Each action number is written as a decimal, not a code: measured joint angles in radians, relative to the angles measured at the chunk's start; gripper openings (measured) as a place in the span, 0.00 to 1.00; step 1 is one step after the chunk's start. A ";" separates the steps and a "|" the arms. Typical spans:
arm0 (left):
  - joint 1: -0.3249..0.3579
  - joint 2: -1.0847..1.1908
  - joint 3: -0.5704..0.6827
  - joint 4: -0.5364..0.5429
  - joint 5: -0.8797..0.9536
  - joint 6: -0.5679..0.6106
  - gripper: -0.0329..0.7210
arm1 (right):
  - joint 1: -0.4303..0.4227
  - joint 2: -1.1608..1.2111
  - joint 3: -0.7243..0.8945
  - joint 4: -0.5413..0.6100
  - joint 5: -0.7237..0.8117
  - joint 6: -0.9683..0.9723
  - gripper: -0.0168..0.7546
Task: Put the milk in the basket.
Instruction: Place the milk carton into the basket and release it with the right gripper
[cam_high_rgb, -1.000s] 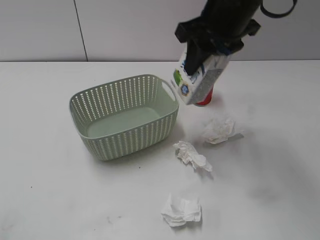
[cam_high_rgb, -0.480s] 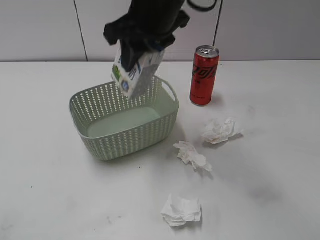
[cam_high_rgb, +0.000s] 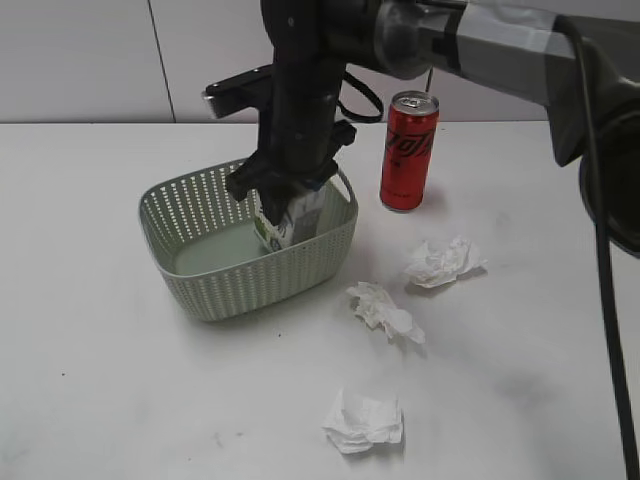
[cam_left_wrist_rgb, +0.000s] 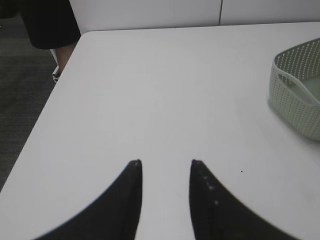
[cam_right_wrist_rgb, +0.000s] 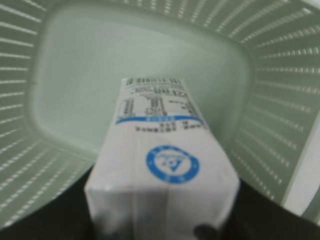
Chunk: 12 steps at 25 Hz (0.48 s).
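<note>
The milk (cam_high_rgb: 291, 222), a white carton with blue print, is down inside the sage-green basket (cam_high_rgb: 200, 270), near its right wall. My right gripper (cam_high_rgb: 284, 190) is shut on the milk from above. In the right wrist view the milk (cam_right_wrist_rgb: 160, 165) fills the middle, with the basket's floor (cam_right_wrist_rgb: 85, 85) and perforated walls around it; I cannot tell whether the carton touches the floor. My left gripper (cam_left_wrist_rgb: 165, 162) is open and empty over bare table, with the basket's end (cam_left_wrist_rgb: 300, 100) at the right edge of that view.
A tall red soda can (cam_high_rgb: 408, 150) stands right of the basket. Three crumpled white tissues lie on the table: one (cam_high_rgb: 438, 262) right, one (cam_high_rgb: 384, 311) by the basket's front corner, one (cam_high_rgb: 363, 421) near the front. The table's left edge (cam_left_wrist_rgb: 45, 115) borders dark floor.
My right gripper carried the milk from beside the can leftward over the basket, then lowered it inside. The can came into view.
</note>
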 joint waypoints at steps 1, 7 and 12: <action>0.000 0.000 0.000 0.000 0.000 0.000 0.36 | 0.000 0.006 0.000 -0.001 -0.013 0.001 0.45; 0.000 0.000 0.000 0.000 0.000 0.000 0.36 | 0.001 0.033 -0.002 0.010 -0.055 0.005 0.56; 0.000 0.000 0.000 0.000 0.000 0.000 0.36 | 0.001 0.034 -0.012 0.026 -0.063 0.006 0.85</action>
